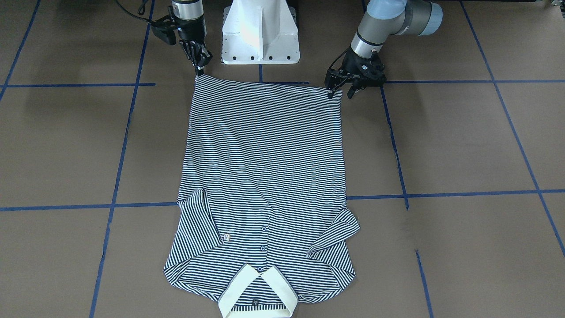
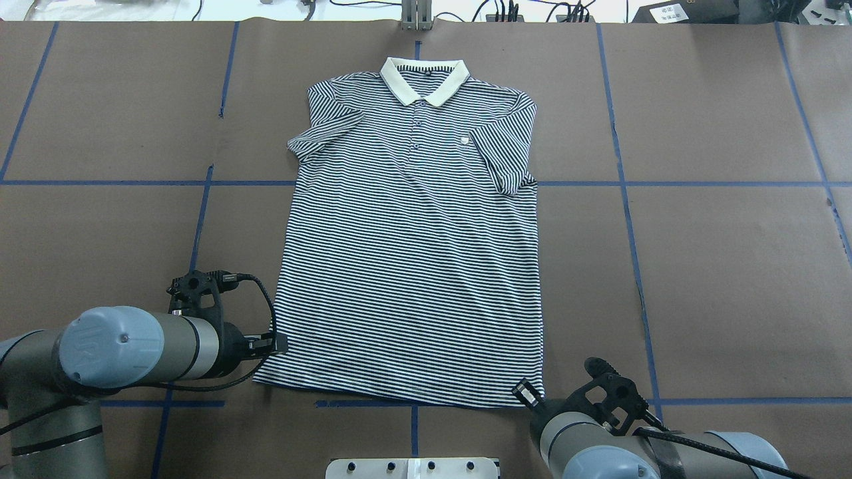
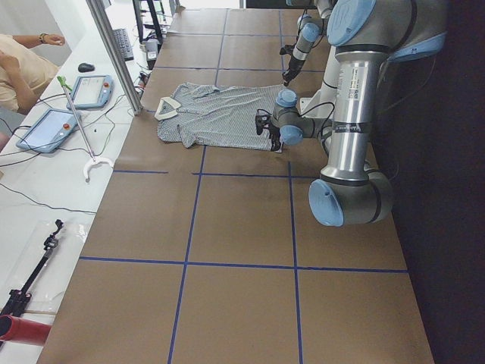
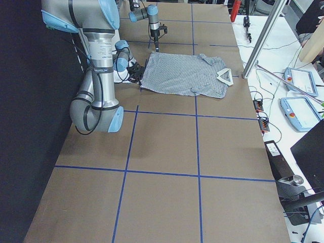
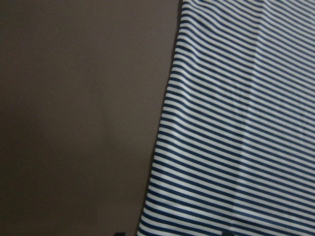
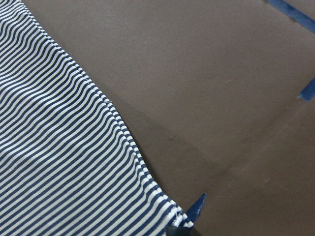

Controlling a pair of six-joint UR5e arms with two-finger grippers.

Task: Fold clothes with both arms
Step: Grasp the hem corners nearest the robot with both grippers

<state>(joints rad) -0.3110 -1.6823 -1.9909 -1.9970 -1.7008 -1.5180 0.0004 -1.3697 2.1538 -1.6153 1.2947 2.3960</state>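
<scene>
The striped polo shirt (image 1: 265, 168) lies flat and face up on the brown table, with its cream collar (image 2: 424, 80) at the far side and its hem toward the robot. My left gripper (image 1: 340, 93) is open and low, its fingers on either side of the hem corner on its side. In the left wrist view the shirt's side edge (image 5: 236, 123) runs up the middle. My right gripper (image 1: 198, 70) points down at the other hem corner and looks shut on it. In the right wrist view that corner (image 6: 64, 147) ends at the dark fingertip.
The white pedestal base (image 1: 260, 35) stands between the arms, just behind the hem. Blue tape lines (image 1: 441, 193) cross the brown table. Tablets (image 3: 91, 91), cables and a metal post (image 3: 114, 53) sit beyond the table's far edge, where a person is.
</scene>
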